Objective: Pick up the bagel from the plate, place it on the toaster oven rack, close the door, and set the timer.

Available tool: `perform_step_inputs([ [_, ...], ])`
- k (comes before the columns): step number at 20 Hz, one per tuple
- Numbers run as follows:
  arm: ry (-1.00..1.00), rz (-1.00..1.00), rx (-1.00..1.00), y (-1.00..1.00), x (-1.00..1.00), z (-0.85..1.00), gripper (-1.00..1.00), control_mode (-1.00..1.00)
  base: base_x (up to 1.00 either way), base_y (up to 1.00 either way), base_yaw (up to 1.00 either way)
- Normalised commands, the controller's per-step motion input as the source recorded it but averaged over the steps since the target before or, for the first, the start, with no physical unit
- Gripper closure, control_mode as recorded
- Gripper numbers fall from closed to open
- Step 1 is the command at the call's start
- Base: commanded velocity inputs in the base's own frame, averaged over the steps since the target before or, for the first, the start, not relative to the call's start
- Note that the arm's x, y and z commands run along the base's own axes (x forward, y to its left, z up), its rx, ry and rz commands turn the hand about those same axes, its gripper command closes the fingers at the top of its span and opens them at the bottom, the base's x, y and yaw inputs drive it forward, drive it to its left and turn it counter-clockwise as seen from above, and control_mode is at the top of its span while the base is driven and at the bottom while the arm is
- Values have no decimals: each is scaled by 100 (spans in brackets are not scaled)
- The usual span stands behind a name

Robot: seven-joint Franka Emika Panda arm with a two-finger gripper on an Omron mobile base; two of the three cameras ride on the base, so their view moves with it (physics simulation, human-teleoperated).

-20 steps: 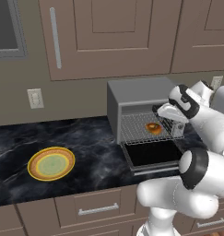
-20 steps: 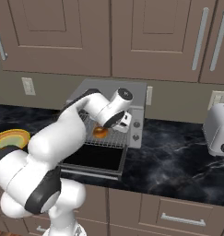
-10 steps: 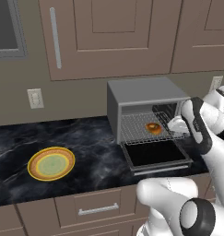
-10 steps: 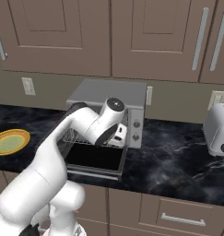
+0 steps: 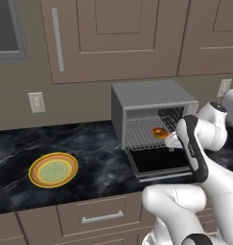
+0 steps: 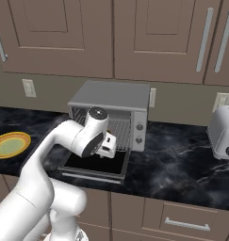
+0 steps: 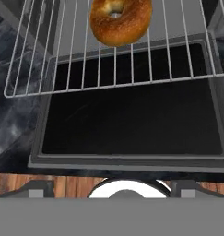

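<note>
Bagel (image 7: 120, 20) on toaster oven rack (image 7: 62, 69) | door (image 7: 132, 126) open | black marble counter (image 5: 89, 143)

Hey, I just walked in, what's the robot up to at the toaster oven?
The bagel is already lying on the toaster oven rack, and the plate sits bare on the counter to the left. The door hangs fully open, flat below the rack, so it has not been closed yet. The white arm is in front of the open oven, its hand just outside the rack and holding nothing. How its jaws stand is not visible. Closing the door and setting the timer remain.
</note>
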Motion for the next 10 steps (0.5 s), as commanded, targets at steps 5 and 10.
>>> perform_step_inputs([
  [5, 10, 0, 6, 6, 36, -24, -100, -100, 0, 0, 0],
  [10, 6, 0, 4, 2, 32, -19, -100, -100, 0, 0, 0],
])
